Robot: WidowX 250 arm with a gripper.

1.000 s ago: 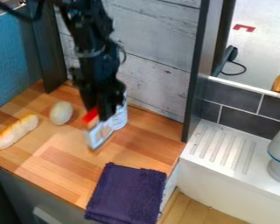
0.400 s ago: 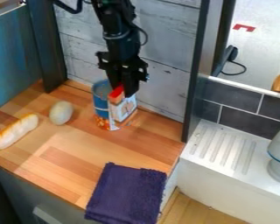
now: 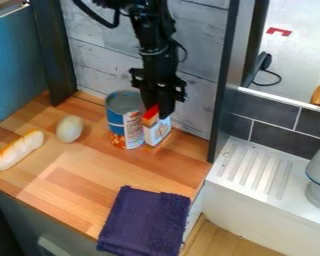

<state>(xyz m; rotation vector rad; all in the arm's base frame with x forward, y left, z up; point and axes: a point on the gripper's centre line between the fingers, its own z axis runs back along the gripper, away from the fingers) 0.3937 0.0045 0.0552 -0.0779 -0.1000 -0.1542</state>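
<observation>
A small white box with a red top (image 3: 157, 132) sits upright at frame center, clasped by the black gripper (image 3: 160, 112), just right of a blue can (image 3: 124, 120). Placement appears underway; next calls for steady contact with the counter (image 3: 112, 172), then a gentle release.

Robot arm (image 3: 156, 37) all black, narrow, jointed, blocky housings. Thick black cable (image 3: 94, 18) loops off the upper left side; thinner black cable (image 3: 184, 50) curves out at right. Gripper (image 3: 161, 112) also black, chunky, with knobby bits sticking out both sides. Small greyish glints on the housings. Screws too small to tell.
</observation>
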